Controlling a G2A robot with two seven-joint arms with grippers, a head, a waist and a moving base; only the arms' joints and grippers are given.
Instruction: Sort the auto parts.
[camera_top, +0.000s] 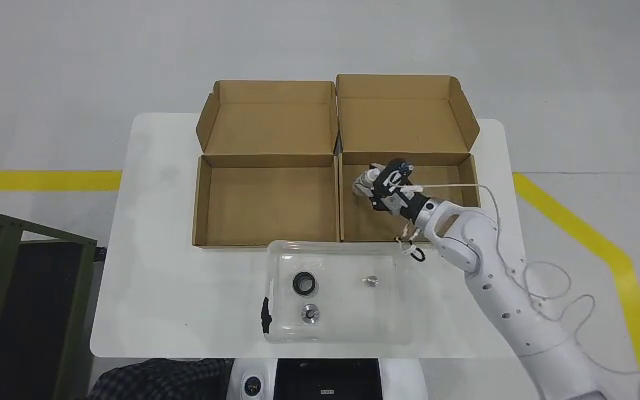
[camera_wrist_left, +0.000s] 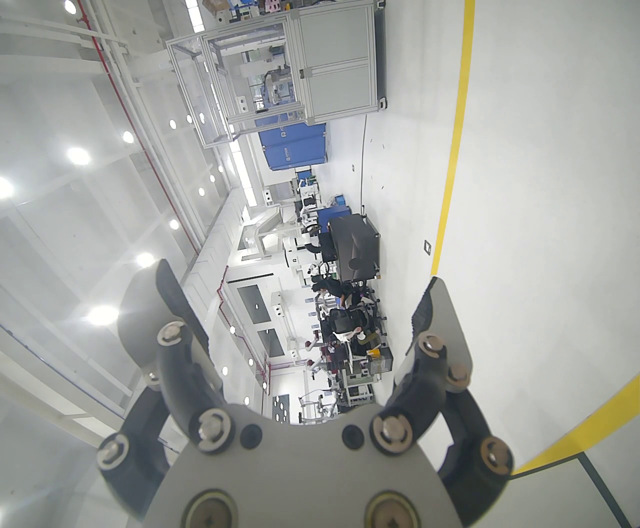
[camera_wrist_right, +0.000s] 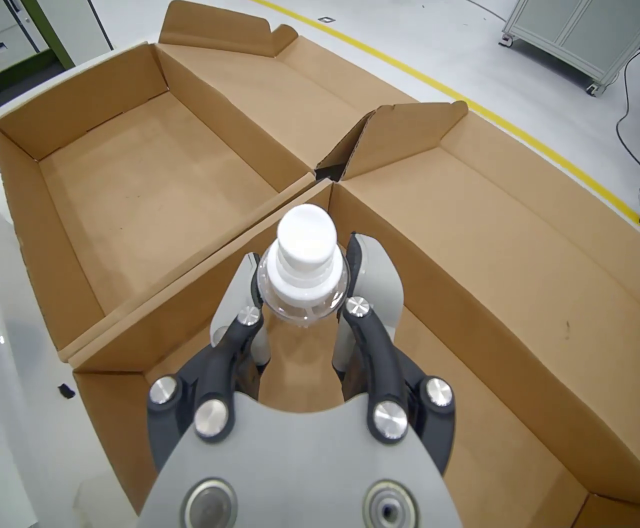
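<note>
Left gripper gapes wide, holding nothing. Top view: the left box, the clear tray below centre with a black ring — then, right of centre, the right gripper clamps a white-capped part over the right box.

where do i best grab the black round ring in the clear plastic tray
Probably across its outer rim, coming straight down from above: the black round ring lies flat in the clear plastic tray, whose walls block a sideways approach.
</note>
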